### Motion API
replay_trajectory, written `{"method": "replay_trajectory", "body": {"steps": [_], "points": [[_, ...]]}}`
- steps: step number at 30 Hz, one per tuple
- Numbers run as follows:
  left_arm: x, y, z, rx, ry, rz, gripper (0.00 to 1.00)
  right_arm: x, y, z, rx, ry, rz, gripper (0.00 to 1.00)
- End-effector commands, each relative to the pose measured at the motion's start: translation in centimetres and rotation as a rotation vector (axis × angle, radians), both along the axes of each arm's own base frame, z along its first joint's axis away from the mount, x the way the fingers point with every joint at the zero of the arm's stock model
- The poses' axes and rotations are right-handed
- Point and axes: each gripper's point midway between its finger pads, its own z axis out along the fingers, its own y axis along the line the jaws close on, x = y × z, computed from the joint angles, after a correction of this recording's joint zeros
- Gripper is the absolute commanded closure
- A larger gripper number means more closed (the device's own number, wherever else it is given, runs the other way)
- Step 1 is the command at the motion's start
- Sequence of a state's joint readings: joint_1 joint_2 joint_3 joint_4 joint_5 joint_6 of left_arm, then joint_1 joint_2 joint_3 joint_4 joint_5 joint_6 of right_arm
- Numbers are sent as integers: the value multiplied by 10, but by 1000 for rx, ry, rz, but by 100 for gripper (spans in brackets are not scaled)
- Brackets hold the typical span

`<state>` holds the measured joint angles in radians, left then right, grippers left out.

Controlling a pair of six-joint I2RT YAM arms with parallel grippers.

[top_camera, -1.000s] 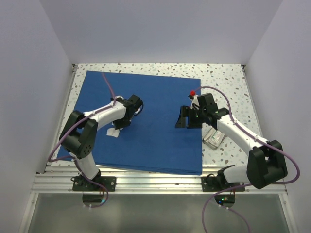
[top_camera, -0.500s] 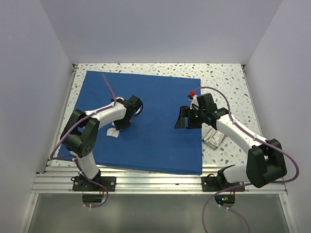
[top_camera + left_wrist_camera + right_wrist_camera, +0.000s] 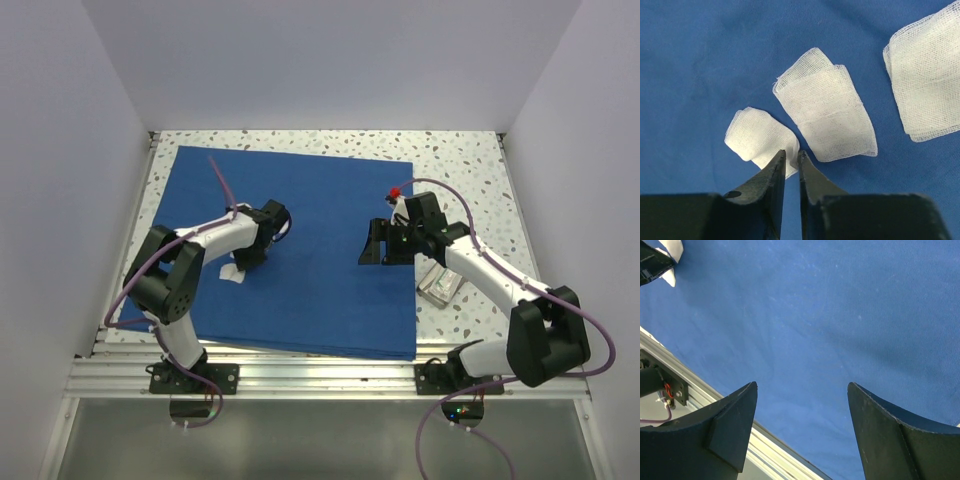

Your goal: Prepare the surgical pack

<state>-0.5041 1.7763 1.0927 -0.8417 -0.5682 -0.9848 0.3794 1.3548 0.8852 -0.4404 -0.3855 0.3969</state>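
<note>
Inspector: Presently, your left fingers (image 3: 771, 175) stand nearly together at the near corner of the small folded white gauze square (image 3: 756, 135) on the royal-blue cloth drape (image 3: 700, 60); whether they grip it cannot be told.
Operator: Right side?
Inspector: Your right fingers (image 3: 730, 425) stand wide apart, empty, well away.

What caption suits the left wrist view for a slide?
Narrowly parted black jaws at a small white gauze square, two larger ones beside it, on a royal-blue cloth drape.
</note>
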Motion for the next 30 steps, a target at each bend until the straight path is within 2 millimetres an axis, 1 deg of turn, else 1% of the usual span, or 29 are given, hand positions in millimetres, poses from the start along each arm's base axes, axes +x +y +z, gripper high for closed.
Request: {"method": "replay_trajectory", "body": {"steps": [1, 3, 4, 6, 9, 12, 15, 19, 23, 26, 30], "points": [[8, 4, 1, 8, -38, 18, 82, 2, 4, 2, 14, -26, 28, 24], [7, 5, 2, 13, -38, 20, 87, 2, 4, 2, 16, -27, 29, 24], [7, 6, 5, 15, -39, 22, 94, 2, 5, 2, 16, -25, 30, 24], [6, 7, 8, 16, -46, 33, 100, 2, 5, 3, 18, -26, 32, 24], [0, 14, 20, 34, -64, 55, 100, 2, 5, 4, 20, -29, 33, 24], [1, 20, 29, 58, -91, 62, 100, 2, 6, 5, 23, -29, 35, 24], [9, 21, 39, 75, -116, 45, 100, 2, 6, 2, 23, -22, 35, 24], [25, 17, 53, 86, -154, 18, 100, 1, 6, 3, 21, -21, 37, 24], [36, 21, 67, 138, -183, 13, 100, 2, 5, 2, 16, -21, 34, 24], [43, 22, 71, 164, -186, -8, 100, 2, 6, 1, 13, -21, 35, 24], [49, 19, 68, 175, -168, -42, 100, 2, 6, 0, 11, -17, 35, 24]]}}
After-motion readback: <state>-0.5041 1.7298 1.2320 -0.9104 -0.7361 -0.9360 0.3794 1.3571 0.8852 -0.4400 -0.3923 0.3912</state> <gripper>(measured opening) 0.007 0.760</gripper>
